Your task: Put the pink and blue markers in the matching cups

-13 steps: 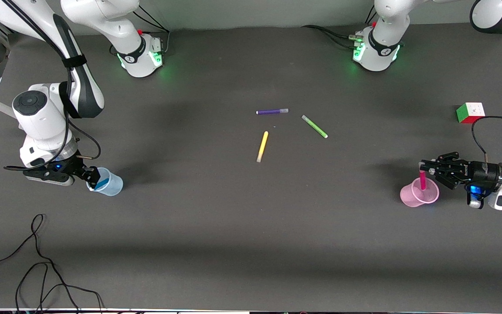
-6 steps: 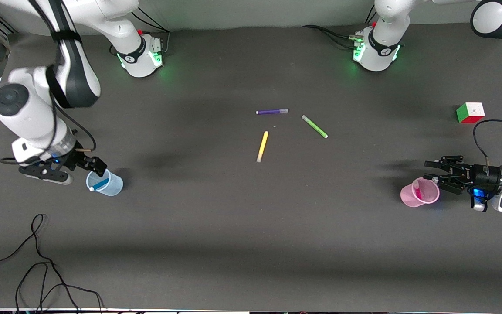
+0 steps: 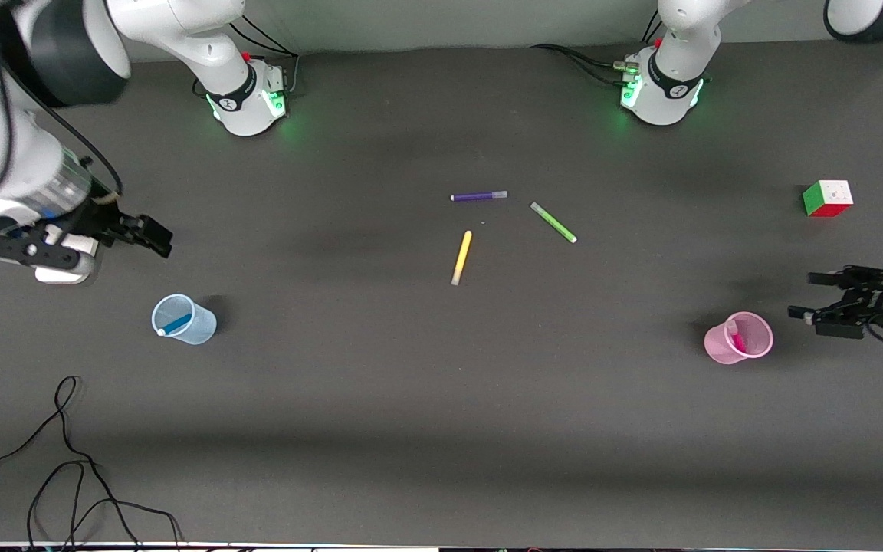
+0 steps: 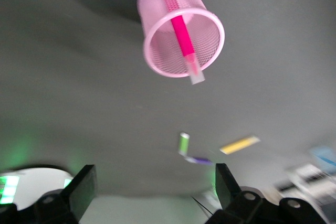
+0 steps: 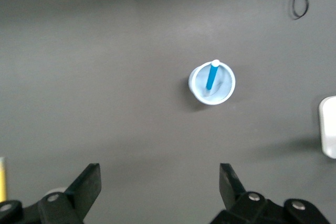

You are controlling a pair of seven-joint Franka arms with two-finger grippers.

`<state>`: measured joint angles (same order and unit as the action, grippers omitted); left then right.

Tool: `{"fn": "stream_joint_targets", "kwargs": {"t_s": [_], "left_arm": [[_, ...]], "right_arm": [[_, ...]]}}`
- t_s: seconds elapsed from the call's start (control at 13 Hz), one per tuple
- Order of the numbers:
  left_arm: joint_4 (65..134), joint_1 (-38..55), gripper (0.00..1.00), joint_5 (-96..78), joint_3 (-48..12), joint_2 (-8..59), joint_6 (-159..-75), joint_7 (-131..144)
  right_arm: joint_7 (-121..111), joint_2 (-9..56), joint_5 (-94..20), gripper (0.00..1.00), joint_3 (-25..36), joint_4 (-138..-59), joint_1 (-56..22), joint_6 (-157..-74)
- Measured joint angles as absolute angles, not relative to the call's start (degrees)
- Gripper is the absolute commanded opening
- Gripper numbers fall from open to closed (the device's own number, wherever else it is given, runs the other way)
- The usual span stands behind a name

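Note:
The pale blue cup (image 3: 200, 328) stands near the right arm's end of the table with the blue marker (image 3: 173, 325) leaning inside it. The pale pink cup (image 3: 717, 345) stands near the left arm's end with the pink marker (image 3: 734, 335) inside it. My right gripper (image 3: 159, 236) is open and empty, up over bare table beside the blue cup. My left gripper (image 3: 805, 295) is open and empty beside the pink cup. The left wrist view shows the pink cup (image 4: 207, 30), the pink marker (image 4: 181, 30) and my left gripper (image 4: 155, 187). The right wrist view shows the blue cup (image 5: 226, 85), the blue marker (image 5: 211, 76) and my right gripper (image 5: 160, 184).
A purple pen (image 3: 478, 196), a green pen (image 3: 553, 222) and a yellow pen (image 3: 461, 257) lie at the table's middle. A colour cube (image 3: 827, 198) sits at the left arm's end. A loose black cable (image 3: 66, 460) lies near the front edge.
The left gripper let go of the pink marker, which dropped into the pink cup. Both grippers drew back from their cups, the right one rising away from the blue cup.

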<state>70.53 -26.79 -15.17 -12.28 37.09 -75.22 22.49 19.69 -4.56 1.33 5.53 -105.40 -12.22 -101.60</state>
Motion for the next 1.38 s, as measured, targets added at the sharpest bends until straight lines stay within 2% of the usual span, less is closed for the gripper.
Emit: {"fn": "stream_joint_targets", "kwargs": {"t_s": [0.23,0.62,0.77,1.0,1.38], "left_arm": [[74.9,-21.0,1.0,-5.5,-12.3,26.9,-78.1,22.5],[96.8,-16.5,1.0,1.9,-12.3,4.4,-90.6,17.7],[100.6,-15.7,1.0,2.2,-12.3,-1.3,-92.5,15.1],[101.5,-13.6,1.0,2.3,-12.9,-4.9,-94.5,13.7],[101.5,-12.9,1.0,2.3,-13.0,-5.8,-95.1,12.1]], "right_arm": [[18.8,-7.9,0.1,1.0,5.5,-105.7,-10.3,-99.8],[14.2,-11.5,-0.6,1.0,4.4,-107.3,-6.3,-99.1],[12.5,-11.4,-3.1,1.0,3.9,-107.6,-4.6,-99.1],[12.2,-11.4,-3.4,1.0,3.2,-107.8,-4.5,-98.0],[11.7,-11.3,-1.8,1.0,2.7,-107.8,-5.2,-97.4]]}}
